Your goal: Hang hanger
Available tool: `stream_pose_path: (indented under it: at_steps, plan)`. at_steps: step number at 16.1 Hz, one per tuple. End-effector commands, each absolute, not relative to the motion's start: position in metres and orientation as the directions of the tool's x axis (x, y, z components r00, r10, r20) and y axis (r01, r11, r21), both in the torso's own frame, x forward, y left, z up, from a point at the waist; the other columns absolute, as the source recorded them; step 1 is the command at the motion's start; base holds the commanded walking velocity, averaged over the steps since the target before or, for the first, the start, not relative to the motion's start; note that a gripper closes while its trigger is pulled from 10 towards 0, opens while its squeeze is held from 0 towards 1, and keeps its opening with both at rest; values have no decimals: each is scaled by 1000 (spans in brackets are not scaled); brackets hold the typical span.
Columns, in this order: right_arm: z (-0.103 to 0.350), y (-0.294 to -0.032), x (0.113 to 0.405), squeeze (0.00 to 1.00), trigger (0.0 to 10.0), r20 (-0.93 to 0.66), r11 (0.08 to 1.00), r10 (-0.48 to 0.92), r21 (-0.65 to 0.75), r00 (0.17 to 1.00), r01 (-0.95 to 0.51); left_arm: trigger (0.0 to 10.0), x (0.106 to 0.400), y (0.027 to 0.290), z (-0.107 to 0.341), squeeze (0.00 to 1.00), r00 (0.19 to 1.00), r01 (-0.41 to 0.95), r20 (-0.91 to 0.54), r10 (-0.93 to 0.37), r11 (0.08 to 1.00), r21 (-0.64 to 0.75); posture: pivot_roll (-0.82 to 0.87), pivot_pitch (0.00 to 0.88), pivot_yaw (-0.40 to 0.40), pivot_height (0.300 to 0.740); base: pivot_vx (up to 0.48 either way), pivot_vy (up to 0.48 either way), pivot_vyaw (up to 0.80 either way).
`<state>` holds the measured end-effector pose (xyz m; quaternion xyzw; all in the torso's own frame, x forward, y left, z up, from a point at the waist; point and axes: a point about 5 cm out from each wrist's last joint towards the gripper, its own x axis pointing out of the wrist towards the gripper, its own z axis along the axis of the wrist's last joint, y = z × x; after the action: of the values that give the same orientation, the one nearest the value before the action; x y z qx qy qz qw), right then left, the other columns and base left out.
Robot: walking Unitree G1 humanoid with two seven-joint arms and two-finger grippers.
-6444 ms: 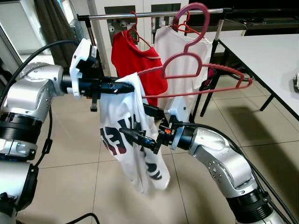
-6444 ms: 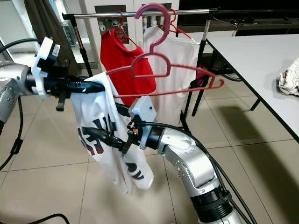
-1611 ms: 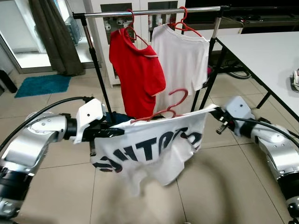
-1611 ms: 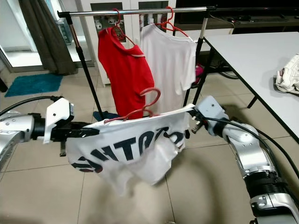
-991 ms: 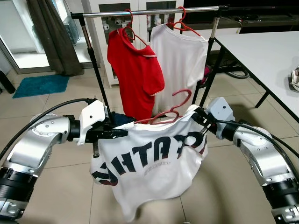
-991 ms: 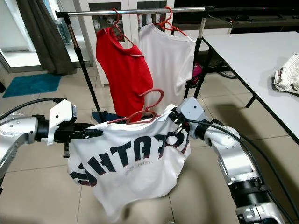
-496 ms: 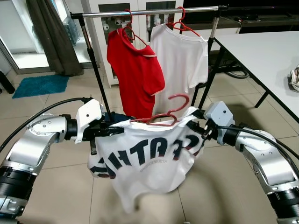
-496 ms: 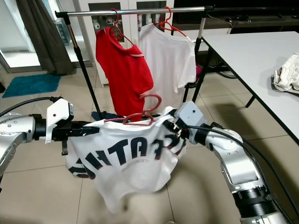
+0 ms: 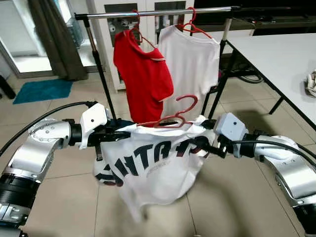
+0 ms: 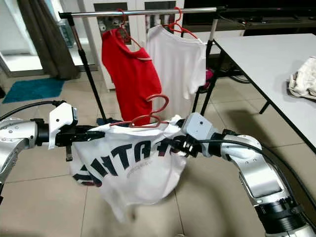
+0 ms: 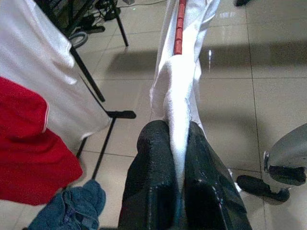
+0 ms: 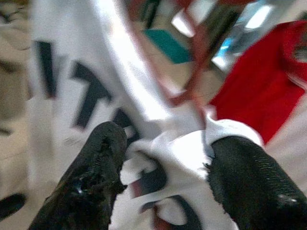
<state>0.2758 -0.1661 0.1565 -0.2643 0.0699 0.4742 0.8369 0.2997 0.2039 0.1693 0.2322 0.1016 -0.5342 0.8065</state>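
The robot is holding a white printed T-shirt (image 9: pixel 153 163) on a red hanger (image 9: pixel 174 116) out in front of itself, low before the clothes rail (image 9: pixel 158 12). The left gripper (image 11: pixel 178 158) is pinching one shoulder of the shirt tight between its fingers. The right gripper (image 12: pixel 165 167) is spread wide, bunched fabric sitting between its fingers at the other shoulder. On the rail are hanging a red shirt (image 9: pixel 143 74) and a plain white shirt (image 9: pixel 192 64).

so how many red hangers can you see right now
3. One hanger in the red shirt on the rail; one in the white shirt beside it; one in the printed white shirt held between both grippers. Others may be hidden.
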Motion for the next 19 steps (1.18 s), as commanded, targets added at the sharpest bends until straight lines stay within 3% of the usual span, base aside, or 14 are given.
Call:
stream_pose_path:
  at_steps: [1, 7, 10, 13, 14, 15, 19]
  plan:
    - [154, -166, 266, 1000, 10000, -434, 323, 776, -349, 457, -880, 0, 303, 207, 177, 0, 435, 893, -409, -802, 326, 311, -191, 0, 38, 740, 0, 0, 0]
    - [178, -182, 270, 1000, 10000, -479, 309, 739, -385, 474, -870, 0, 302, 210, 173, 0, 437, 892, -422, -794, 323, 317, -193, 0, 33, 740, 0, 0, 0]
    - [195, -183, 276, 1000, 10000, -359, 388, 777, -375, 517, -842, 0, 302, 210, 174, 0, 443, 886, -398, -803, 326, 329, -192, 0, 27, 740, 0, 0, 0]
    - [201, -179, 280, 1000, 10000, -248, 443, 826, -271, 506, -855, 0, 295, 206, 177, 0, 390, 907, -332, -859, 295, 302, -193, 0, 26, 740, 0, 0, 0]
    - [202, -175, 281, 710, 10000, -229, 441, 839, -247, 494, -863, 0, 293, 204, 178, 0, 366, 915, -324, -872, 273, 296, -194, 0, 28, 740, 0, 0, 0]
    - [203, -168, 285, 0, 10000, -213, 427, 857, -215, 469, -878, 0, 290, 200, 179, 0, 334, 923, -314, -889, 242, 299, -194, 0, 27, 740, 0, 0, 0]
    - [199, -145, 295, 0, 10000, -206, 344, 903, -179, 377, -922, 0, 286, 194, 183, 0, 283, 932, -299, -911, 188, 310, -180, 0, 18, 740, 0, 0, 0]
